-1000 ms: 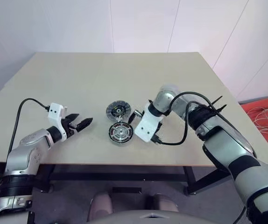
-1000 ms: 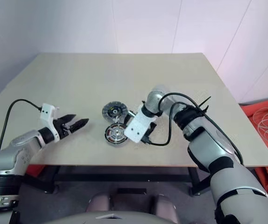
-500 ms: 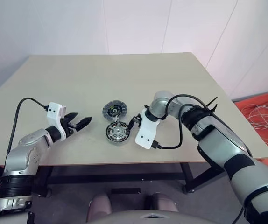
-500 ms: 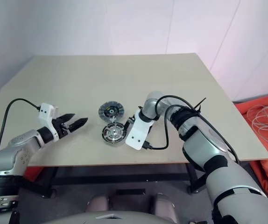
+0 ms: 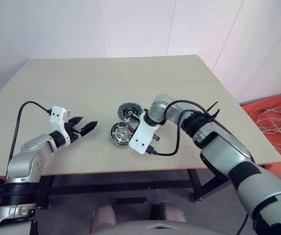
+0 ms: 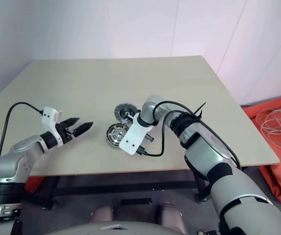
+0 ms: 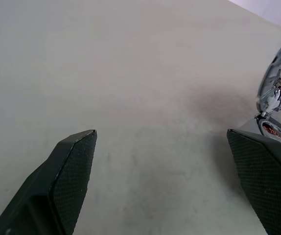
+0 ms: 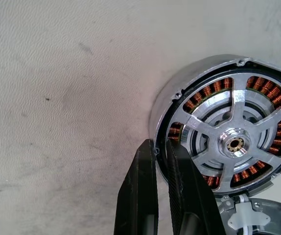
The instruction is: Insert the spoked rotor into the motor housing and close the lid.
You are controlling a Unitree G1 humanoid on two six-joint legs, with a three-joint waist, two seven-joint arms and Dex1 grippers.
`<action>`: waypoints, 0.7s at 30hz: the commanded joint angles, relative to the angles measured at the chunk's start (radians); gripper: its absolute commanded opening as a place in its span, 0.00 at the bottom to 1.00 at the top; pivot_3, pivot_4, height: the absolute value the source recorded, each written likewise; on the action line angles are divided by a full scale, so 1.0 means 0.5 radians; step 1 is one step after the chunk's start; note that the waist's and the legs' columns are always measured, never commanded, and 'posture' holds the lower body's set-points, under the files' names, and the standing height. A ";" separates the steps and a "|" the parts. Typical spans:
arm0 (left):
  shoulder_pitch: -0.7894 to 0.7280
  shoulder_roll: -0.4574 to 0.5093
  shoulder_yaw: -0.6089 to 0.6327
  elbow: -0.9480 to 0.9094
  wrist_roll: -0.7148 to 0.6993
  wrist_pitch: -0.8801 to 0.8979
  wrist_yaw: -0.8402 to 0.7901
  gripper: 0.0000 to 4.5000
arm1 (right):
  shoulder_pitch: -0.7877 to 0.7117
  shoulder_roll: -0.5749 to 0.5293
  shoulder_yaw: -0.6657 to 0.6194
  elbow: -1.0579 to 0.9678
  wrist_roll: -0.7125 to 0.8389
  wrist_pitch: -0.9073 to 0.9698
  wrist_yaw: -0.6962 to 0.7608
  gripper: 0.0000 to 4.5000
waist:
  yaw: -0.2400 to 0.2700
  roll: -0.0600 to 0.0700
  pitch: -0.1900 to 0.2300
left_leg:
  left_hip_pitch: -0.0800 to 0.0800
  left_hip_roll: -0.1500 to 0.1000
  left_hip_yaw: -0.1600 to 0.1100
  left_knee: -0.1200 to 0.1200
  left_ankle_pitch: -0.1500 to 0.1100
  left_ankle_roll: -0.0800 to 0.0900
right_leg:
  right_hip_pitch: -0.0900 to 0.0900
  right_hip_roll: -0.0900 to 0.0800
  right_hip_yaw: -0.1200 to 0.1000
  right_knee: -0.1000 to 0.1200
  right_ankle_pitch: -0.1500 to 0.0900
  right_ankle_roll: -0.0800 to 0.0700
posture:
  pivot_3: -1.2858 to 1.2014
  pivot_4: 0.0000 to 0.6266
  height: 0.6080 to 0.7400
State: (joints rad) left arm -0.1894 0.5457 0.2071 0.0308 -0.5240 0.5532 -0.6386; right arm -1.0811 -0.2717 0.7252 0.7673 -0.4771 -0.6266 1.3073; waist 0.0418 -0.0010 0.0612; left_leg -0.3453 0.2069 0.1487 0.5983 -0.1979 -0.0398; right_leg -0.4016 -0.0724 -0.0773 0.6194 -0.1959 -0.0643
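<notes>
Lying flat on the beige worktop, near the middle of its front edge, the motor housing is showing its ring of copper windings. The spoked rotor is already sitting inside it, its silver spokes spreading from the central hub over the windings, as the right wrist view is showing. The lid is lying just behind the motor housing, toward the far edge of the worktop, and in the head views the two discs are looking nearly in contact; I cannot tell if they are really touching. The lid is not yet on the housing.

The right gripper is pointing steeply down at the rim of the motor housing, on the side of the housing facing the right edge of the worktop. Its two black fingers are clenched together with only a thin gap between them, and their tips are meeting the edge of the housing; whether they are pinching the thin rim I cannot tell.

The left gripper is hanging over the worktop near the front edge, on the left side, well apart from the discs. It is released, the jaws standing wide apart with nothing between them, and it is pointing toward the motor housing.
</notes>
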 commanded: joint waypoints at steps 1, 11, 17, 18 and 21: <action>-0.051 0.003 0.028 -0.033 0.013 -0.032 0.000 1.00 | -0.009 -0.054 -0.126 -0.325 0.084 0.332 0.112 0.00 | 0.003 0.000 0.001 | -0.001 0.000 0.000 0.000 0.000 0.000 | -0.001 0.000 0.000 0.000 0.003 -0.005 | 0.52 0.00 1.00; -0.176 -0.010 -0.024 0.092 0.057 -0.050 -0.036 1.00 | 0.075 -0.160 -0.220 -0.897 0.064 1.255 0.308 0.00 | 0.014 -0.002 0.003 | -0.008 0.000 -0.001 -0.001 0.000 0.001 | -0.006 0.000 0.000 -0.001 0.003 -0.006 | 0.52 0.00 1.00; -0.215 -0.029 -0.041 0.125 0.082 -0.057 -0.052 1.00 | 0.182 -0.011 -0.141 -0.953 0.050 1.496 0.261 0.00 | 0.004 -0.001 0.004 | -0.007 0.000 -0.001 -0.001 0.000 0.000 | -0.007 0.000 0.000 -0.001 0.003 -0.006 | 0.52 0.00 1.00; -0.213 -0.033 -0.041 0.122 0.084 -0.055 -0.053 1.00 | 0.191 0.018 -0.138 -0.942 0.049 1.526 0.246 0.00 | 0.003 -0.001 0.004 | -0.007 0.000 -0.001 -0.001 0.000 0.000 | -0.007 0.000 0.000 -0.001 0.003 -0.006 | 0.52 0.00 1.00; -0.198 -0.036 -0.031 0.107 0.086 -0.050 -0.052 1.00 | 0.186 0.066 -0.133 -0.913 0.048 1.569 0.198 0.00 | 0.010 -0.002 0.004 | -0.007 0.000 -0.001 -0.001 0.000 0.000 | -0.007 0.000 -0.001 -0.001 0.003 -0.006 | 0.52 0.00 1.00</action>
State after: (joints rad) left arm -0.2733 0.5223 0.1827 0.1072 -0.4849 0.5445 -0.6606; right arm -0.9633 -0.2461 0.6839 0.3387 -0.4672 0.1450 1.4330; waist 0.0467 -0.0019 0.0633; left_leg -0.3487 0.2067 0.1480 0.5977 -0.1978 -0.0400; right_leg -0.4050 -0.0725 -0.0775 0.6190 -0.1942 -0.0674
